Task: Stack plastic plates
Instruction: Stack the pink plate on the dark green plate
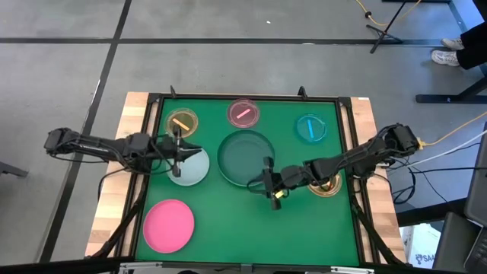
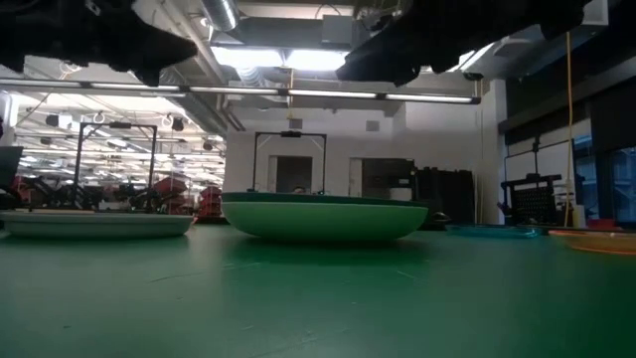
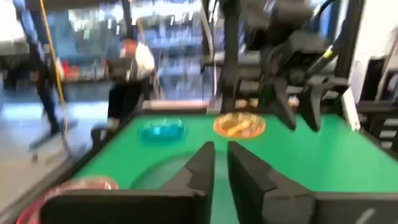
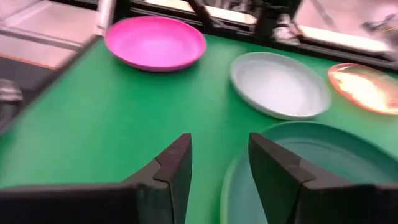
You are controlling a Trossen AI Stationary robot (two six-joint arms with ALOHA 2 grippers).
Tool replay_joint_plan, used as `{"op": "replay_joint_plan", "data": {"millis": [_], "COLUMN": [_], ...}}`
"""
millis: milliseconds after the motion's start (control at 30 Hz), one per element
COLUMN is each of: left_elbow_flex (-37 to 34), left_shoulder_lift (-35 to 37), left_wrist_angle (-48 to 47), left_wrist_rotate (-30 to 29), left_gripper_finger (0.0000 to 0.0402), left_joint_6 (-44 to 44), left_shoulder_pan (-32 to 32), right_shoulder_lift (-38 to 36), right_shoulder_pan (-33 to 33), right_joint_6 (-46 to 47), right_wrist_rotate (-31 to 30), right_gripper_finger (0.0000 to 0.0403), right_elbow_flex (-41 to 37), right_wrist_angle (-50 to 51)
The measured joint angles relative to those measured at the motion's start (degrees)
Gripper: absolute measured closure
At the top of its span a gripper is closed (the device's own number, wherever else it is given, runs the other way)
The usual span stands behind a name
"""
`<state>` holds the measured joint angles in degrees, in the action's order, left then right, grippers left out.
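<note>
A dark green plate sits nested in a light green plate at the middle of the green mat; the low view shows the pair from the side. A pale blue-white plate lies to its left and a hot pink plate at the near left. Small amber, pink and cyan plates lie along the far side. A small yellow plate lies under my right arm. My left gripper hovers over the pale plate's far edge, open by a narrow gap. My right gripper hovers open over the green pair's near right rim.
The mat has a black frame on a wooden table. There is bare mat in the near middle and near right. A person stands in the room beyond the table, and someone's shoes show on the floor at the far right.
</note>
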<state>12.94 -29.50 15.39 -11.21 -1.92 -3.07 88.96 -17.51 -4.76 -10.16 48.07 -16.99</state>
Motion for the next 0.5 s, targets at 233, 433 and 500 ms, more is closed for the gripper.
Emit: {"op": "replay_joint_plan", "data": {"millis": [233,433,500], "left_elbow_flex": [9.1,13.0,14.2], "left_shoulder_lift": [-4.7,-8.7,-10.3], "left_wrist_angle": [-15.9,-26.1,-28.6], "left_wrist_rotate": [3.3,3.9,4.3], "left_gripper_finger": [0.0287,0.0272,0.0273], "left_joint_6": [8.0,13.0,15.5], "left_shoulder_pan": [-3.4,-8.5,-10.3], "right_shoulder_lift": [0.7,1.8,2.1], "right_shoulder_pan": [-0.1,-0.1,-0.1], "right_joint_6": [-0.2,-0.1,-0.1], "right_wrist_rotate": [-0.8,-0.8,-0.9], "right_gripper_finger": [0.0256,0.0256,0.0256], "right_elbow_flex": [0.0,0.0,0.0], "right_wrist_angle": [0.0,-0.1,-0.1]}}
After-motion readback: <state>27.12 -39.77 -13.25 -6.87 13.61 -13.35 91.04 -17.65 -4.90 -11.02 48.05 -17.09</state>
